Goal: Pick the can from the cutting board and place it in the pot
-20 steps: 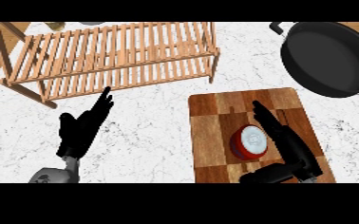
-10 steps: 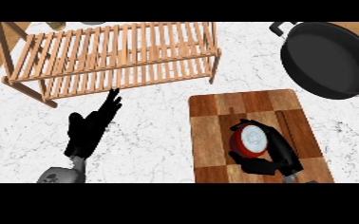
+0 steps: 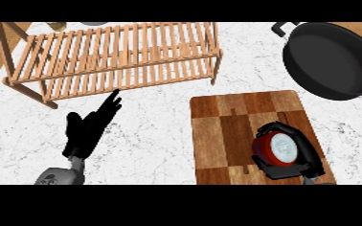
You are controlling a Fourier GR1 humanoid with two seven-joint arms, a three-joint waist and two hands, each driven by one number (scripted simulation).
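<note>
- We see the can (image 3: 281,148), red-walled with a pale lid, held above the cutting board (image 3: 233,124) at about 4 o'clock.
- Our right hand (image 3: 300,167) curls round the can, fingers wrapping its sides.
- We judge the lift should go straight up, then toward the pot (image 3: 329,60) at 2 o'clock.
- Our left hand (image 3: 88,129) rests spread on the counter (image 3: 155,139), at 8 o'clock.
</note>
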